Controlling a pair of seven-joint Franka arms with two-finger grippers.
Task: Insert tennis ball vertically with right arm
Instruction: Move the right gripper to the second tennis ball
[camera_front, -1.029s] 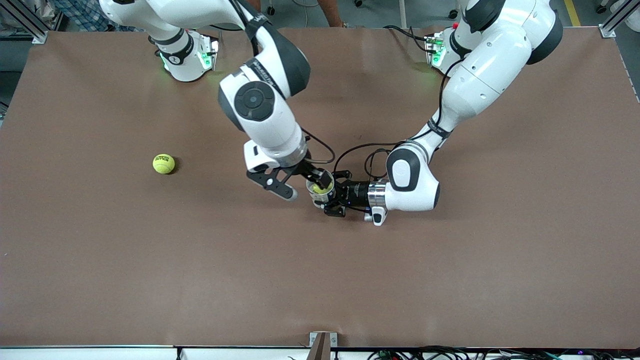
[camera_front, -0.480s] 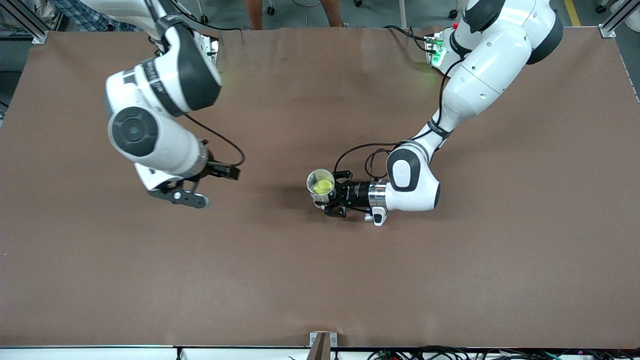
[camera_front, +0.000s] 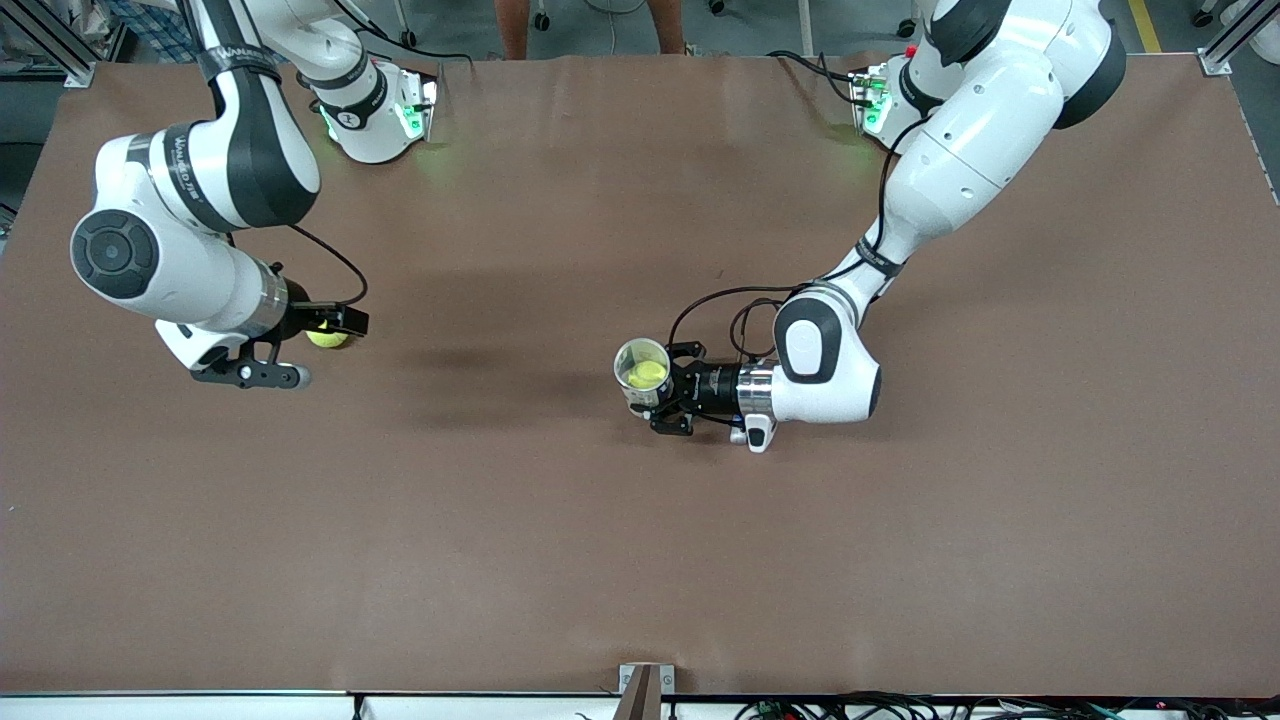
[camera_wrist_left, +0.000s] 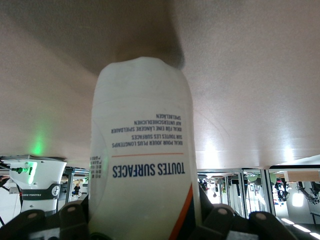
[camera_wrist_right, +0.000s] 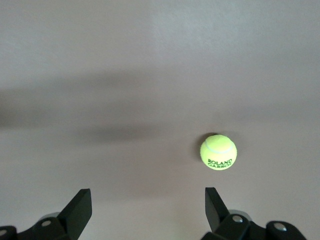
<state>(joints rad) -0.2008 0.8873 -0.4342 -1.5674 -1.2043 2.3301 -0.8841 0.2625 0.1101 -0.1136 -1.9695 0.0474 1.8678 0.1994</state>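
The right gripper (camera_front: 300, 352) hangs above the brown table (camera_front: 500, 550) toward the right arm's end, fingers (camera_wrist_right: 80, 210) spread wide and holding nothing, with the loose yellow-green felt tennis ball (camera_front: 326, 338) on the tabletop just under it. At the table's middle the left gripper (camera_front: 668, 390) is clamped around the upright clear plastic ball tube (camera_front: 642, 376), open mouth up, a yellow-green tennis ball inside (camera_front: 647, 374)
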